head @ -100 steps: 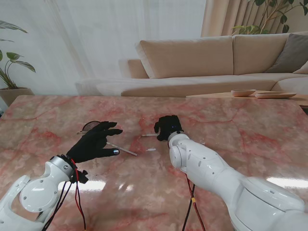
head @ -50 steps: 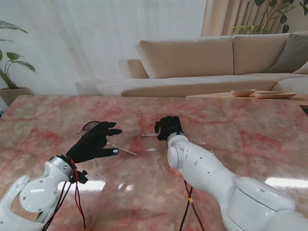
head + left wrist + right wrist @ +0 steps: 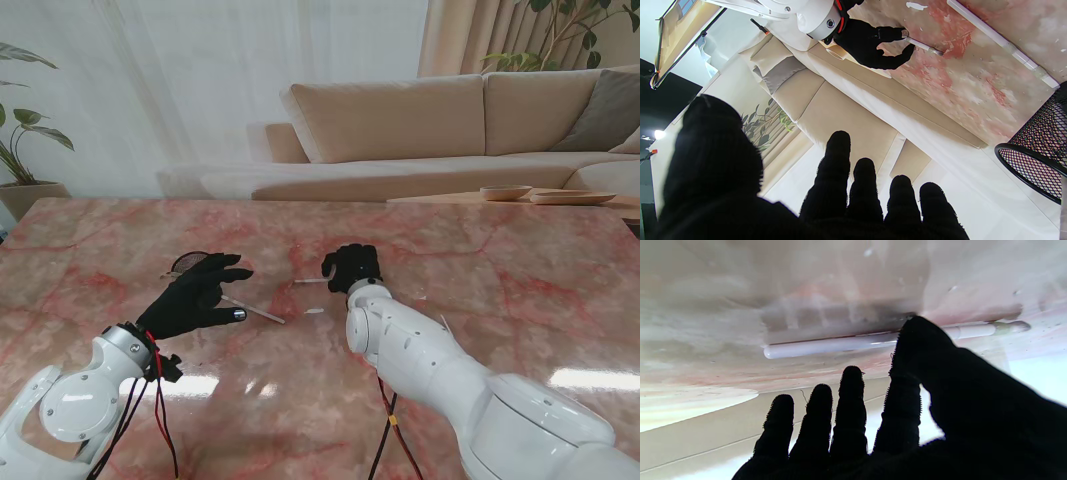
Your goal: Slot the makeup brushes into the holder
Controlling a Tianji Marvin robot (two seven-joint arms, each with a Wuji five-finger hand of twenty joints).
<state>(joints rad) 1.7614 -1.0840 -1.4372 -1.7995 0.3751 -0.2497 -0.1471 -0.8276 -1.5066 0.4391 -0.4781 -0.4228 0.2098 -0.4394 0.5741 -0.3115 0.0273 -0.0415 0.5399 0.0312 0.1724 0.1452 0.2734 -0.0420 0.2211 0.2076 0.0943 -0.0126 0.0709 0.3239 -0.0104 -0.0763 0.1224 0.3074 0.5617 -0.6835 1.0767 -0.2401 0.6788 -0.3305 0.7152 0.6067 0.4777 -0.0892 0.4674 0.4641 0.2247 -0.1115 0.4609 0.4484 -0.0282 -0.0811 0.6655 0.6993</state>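
On the pink marble table, the left hand hovers with fingers spread over a white makeup brush, the dark mesh holder just beyond it. The right hand curls down beside a second brush.

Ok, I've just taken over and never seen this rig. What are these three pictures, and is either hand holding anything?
The machine has two white arms ending in black-gloved five-finger hands. The wide picture looks down from the stand onto the pink marble table. The other two come from wrist cameras and appear upside down.

The left hand hovers open, holding nothing, over a long thin white makeup brush, beside the black wire-mesh holder. The right hand has its thumb on a second white makeup brush, which lies flat on the table. Whether it is gripped, I cannot tell. No brush is visible in the holder.
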